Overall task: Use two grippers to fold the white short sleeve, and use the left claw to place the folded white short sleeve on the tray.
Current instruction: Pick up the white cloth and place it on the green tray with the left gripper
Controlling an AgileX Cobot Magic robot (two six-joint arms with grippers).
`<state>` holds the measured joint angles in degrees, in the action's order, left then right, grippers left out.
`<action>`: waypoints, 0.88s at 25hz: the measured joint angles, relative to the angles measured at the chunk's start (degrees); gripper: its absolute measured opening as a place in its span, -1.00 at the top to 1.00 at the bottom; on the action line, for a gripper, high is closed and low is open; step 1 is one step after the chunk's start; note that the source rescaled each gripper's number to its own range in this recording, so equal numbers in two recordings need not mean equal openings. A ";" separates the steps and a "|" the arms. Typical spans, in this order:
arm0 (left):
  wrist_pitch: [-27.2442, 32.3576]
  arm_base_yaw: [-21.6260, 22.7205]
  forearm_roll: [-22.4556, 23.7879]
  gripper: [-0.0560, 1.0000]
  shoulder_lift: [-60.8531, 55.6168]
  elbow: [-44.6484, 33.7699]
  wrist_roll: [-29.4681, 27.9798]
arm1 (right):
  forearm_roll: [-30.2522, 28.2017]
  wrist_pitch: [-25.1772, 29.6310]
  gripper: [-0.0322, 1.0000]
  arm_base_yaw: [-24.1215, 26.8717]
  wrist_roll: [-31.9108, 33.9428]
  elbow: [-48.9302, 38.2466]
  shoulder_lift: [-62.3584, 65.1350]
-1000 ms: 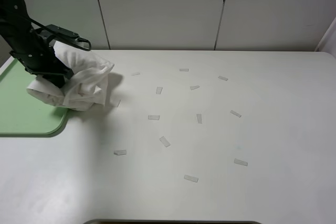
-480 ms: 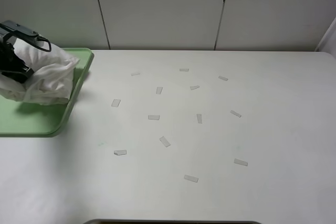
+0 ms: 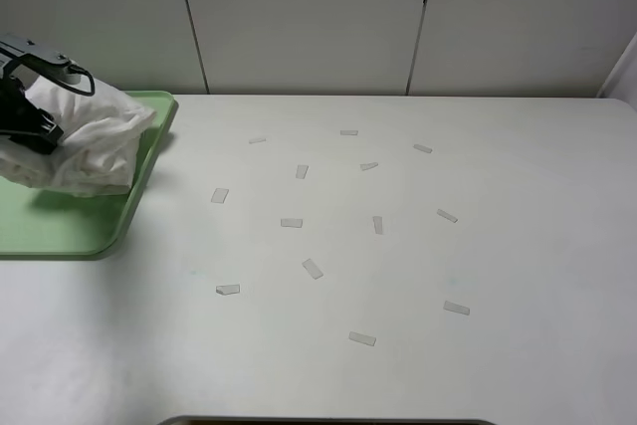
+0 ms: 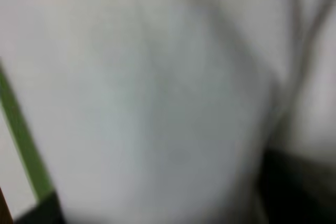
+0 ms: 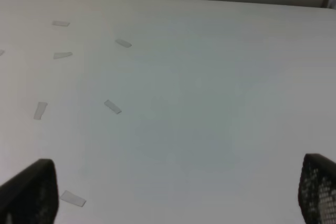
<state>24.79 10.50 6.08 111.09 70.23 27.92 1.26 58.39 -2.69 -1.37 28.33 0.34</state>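
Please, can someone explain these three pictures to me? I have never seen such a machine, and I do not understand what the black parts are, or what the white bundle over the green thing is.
It is a robot with two black arms, each ending in a claw. One picture comes from a high camera over the white table; the other two come from cameras on the wrists.

The left gripper holds a crumpled white T-shirt just above a flat pale green plastic tray. Its wrist picture shows only blurred white fabric.

The right gripper is open and empty above bare table. Small pale tape strips lie scattered over the table.
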 joint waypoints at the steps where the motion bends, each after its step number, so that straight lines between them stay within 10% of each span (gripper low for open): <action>1: -0.25 0.00 0.00 -0.18 0.00 0.00 0.00 | 0.00 0.00 -1.00 0.00 0.00 0.00 0.00; 7: -4.75 0.11 -0.05 -0.91 0.00 0.00 0.00 | 0.00 0.00 -1.00 0.00 0.00 0.00 0.00; 22: -5.62 -2.97 -0.22 -1.00 -5.91 0.00 -3.20 | 0.00 0.00 -1.00 0.00 0.00 0.00 0.00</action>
<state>19.17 7.53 5.86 105.19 70.23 24.72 1.26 58.39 -2.69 -1.37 28.33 0.34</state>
